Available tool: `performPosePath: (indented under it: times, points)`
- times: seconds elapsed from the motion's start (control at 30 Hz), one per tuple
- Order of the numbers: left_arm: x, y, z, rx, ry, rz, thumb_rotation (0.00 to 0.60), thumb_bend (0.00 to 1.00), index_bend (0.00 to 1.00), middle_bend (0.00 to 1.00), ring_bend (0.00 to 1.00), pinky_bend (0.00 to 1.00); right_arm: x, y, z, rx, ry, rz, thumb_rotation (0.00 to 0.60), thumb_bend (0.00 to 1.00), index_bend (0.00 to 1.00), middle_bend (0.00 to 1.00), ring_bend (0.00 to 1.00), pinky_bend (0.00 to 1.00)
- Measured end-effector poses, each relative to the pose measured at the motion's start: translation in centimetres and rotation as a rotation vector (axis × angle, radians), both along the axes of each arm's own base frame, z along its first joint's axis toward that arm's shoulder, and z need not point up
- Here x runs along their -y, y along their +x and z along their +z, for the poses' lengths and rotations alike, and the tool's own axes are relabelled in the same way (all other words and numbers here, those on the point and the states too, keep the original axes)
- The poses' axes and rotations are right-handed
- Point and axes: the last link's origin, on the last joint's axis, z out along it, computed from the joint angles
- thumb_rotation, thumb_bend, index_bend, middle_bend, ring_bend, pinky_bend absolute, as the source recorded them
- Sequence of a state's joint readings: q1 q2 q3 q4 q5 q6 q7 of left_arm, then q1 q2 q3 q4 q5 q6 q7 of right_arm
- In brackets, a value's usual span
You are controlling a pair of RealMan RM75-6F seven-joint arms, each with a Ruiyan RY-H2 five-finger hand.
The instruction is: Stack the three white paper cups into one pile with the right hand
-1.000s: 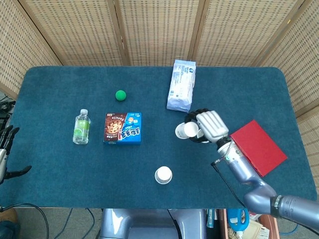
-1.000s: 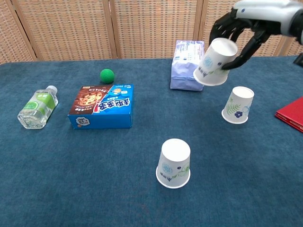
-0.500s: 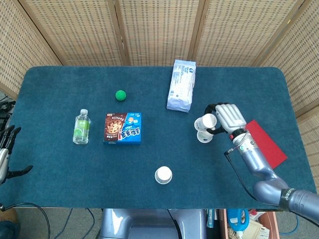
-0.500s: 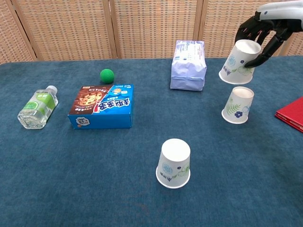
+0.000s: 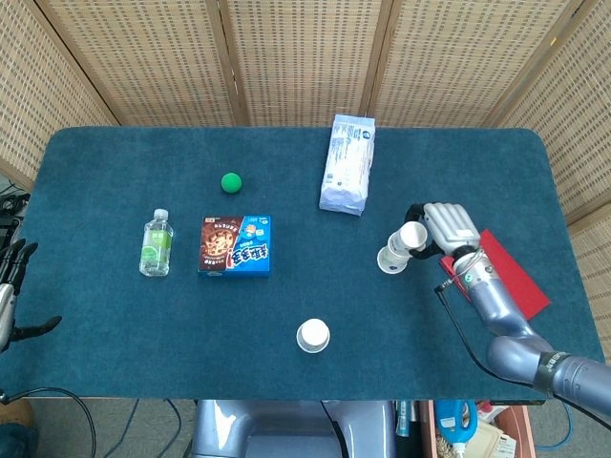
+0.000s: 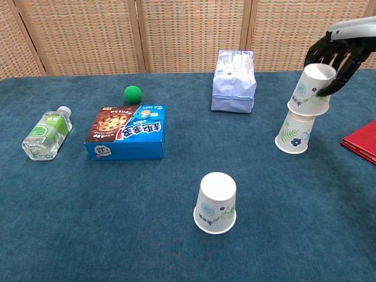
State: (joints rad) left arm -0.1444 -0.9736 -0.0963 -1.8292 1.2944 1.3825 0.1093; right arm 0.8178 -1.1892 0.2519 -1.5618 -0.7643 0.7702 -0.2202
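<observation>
Right robot hand (image 6: 332, 61) grips top cup (image 6: 312, 88) by its upturned base, fingers wrapped around it. Top cup sits upside down on lower cup (image 6: 295, 133), rim overlapping that cup's base, tilted a bit, not fully seated. Lower cup is upside down on table (image 6: 117, 223), right side, near red book (image 6: 362, 141). In head view the same pair shows as top cup (image 5: 411, 235) over lower cup (image 5: 390, 259), right robot hand (image 5: 449, 227) beside the book (image 5: 506, 277). Third cup (image 6: 216, 202) stands alone upside down at front centre, well apart from the pair. Left robot hand (image 5: 11, 286) at far left table edge, holding nothing, fingers spread. Also on table: water bottle (image 6: 47, 133) lying down, cookie box (image 6: 128, 131), green ball (image 6: 133, 93), white-blue pack (image 6: 234, 80).
</observation>
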Motion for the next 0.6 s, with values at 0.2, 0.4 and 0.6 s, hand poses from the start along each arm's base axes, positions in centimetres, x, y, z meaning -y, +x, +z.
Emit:
performPosePath:
  times: [0.2, 0.4, 0.6]
  points:
    - [-0.06, 0.03, -0.06, -0.001, 0.001, 0.001, 0.6, 0.14, 0.0, 0.0, 0.0, 0.0, 0.04, -0.32, -0.41, 0.002, 0.005, -0.008, 0.6, 0.37, 0.48, 0.48, 0.37, 0.36]
    - [-0.1, -0.07, -0.08, -0.005, 0.001, 0.006, 0.6, 0.14, 0.0, 0.0, 0.0, 0.0, 0.05, -0.42, -0.67, 0.018, 0.014, -0.015, 0.6, 0.37, 0.48, 0.47, 0.37, 0.36]
    - [-0.1, -0.1, -0.1, -0.005, 0.0, 0.005, 0.6, 0.14, 0.0, 0.0, 0.0, 0.0, 0.01, -0.48, -0.97, 0.011, 0.022, -0.01, 0.6, 0.37, 0.48, 0.45, 0.37, 0.36]
